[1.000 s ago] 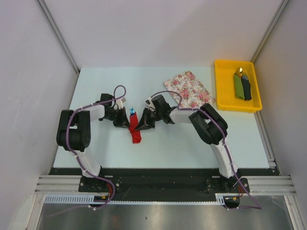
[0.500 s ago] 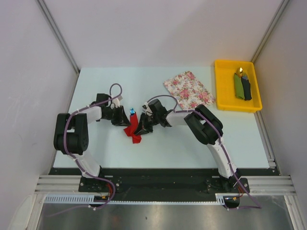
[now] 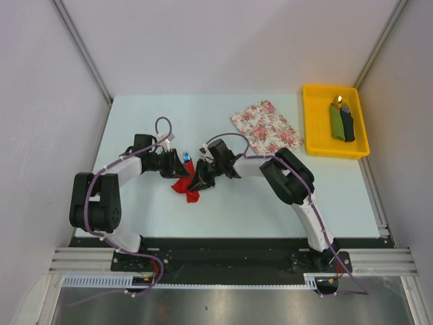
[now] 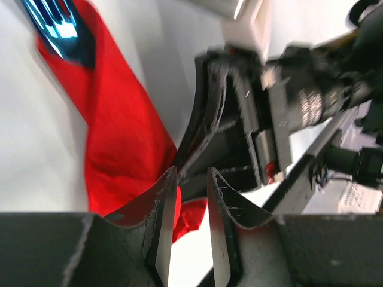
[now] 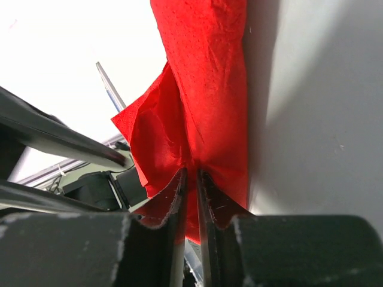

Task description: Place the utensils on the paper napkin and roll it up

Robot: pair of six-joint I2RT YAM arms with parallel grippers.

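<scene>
On the pale blue-green table, the left arm's black two-finger pincer is raised above the surface. Its jaws stand a little apart with nothing between them, and bare table shows through the gap. Just ahead of its tips and to their left lies the bright red paper napkin, crumpled into a loose, narrow bundle. At the end of the bundle farthest from this pincer, the shiny blue tines of a fork, one of the slender utensils, poke out of the red folds. The rest of the cutlery is hidden inside them. The right arm's black pincer reaches in from the napkin's other side, so the two pincers face each other with the bundle between them. Its tips are at the napkin's near edge. The jaws are drawn to a thin slit with red paper showing in it, and I cannot tell whether they press the paper or merely frame it. Well beyond the right pincer lies a rectangular pink floral cloth. Farther right, a yellow plastic tray holds a green roll and a dark roll side by side.
</scene>
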